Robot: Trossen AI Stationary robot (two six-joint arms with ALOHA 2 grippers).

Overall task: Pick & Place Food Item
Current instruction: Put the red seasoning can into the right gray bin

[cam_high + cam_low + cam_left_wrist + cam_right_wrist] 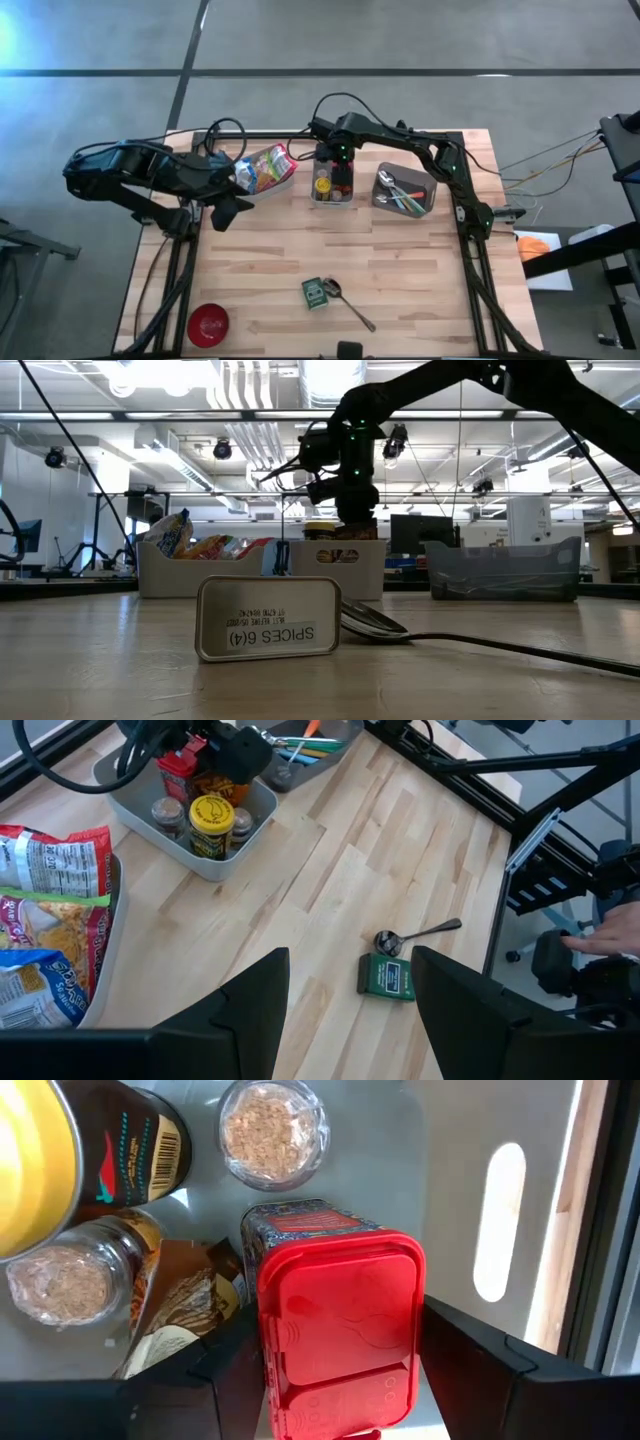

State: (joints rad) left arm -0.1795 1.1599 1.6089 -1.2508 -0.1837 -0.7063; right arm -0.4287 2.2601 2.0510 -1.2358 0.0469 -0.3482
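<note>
Right now your right hand (335, 1380) straddles the red-lidded tin (335, 1330), fingers spread, not yet pinching. Judge it stiff, light, slick: squeeze the flat sides below the lid.

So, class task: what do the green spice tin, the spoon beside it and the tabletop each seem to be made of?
Green spice tin: probably thin painted metal; its underside in the low view is bare and dully shiny with a rolled rim.
Spoon: polished metal, mirror-like bowl.
Tabletop: pale wood, showing jointed strips and grain.
</note>
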